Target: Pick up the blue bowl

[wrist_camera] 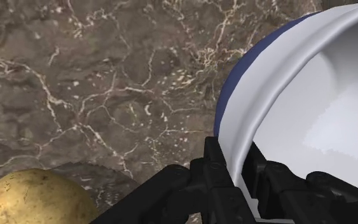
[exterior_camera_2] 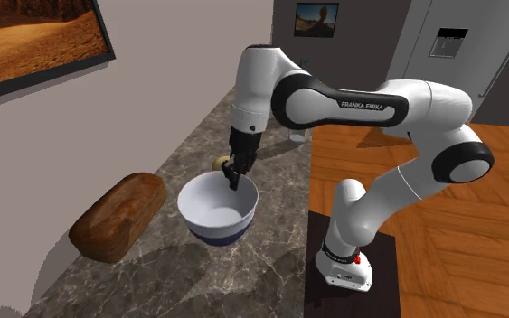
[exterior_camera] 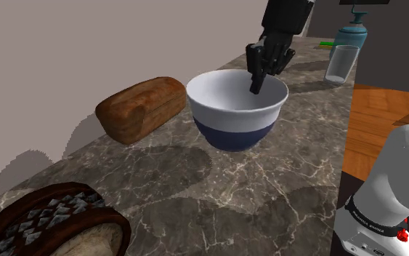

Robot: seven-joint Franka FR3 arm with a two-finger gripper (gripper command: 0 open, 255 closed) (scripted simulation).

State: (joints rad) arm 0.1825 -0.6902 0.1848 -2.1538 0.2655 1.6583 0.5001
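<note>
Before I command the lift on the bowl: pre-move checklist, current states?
1. Bowl rim sits inside the tool, one finger inside, one outside: ok.
2. Fingers clasp the wall: ok.
3. Bowl empty: ok.
4. Bread loaf apart from the bowl: ok.
5. Yellow lump beside the tool, apart from the bowl: ok.
6. Grip deep enough to lift without tilting: cannot tell.

bowl (wrist_camera: 298, 114) and potato (wrist_camera: 34, 197) cropped at the edge
</note>
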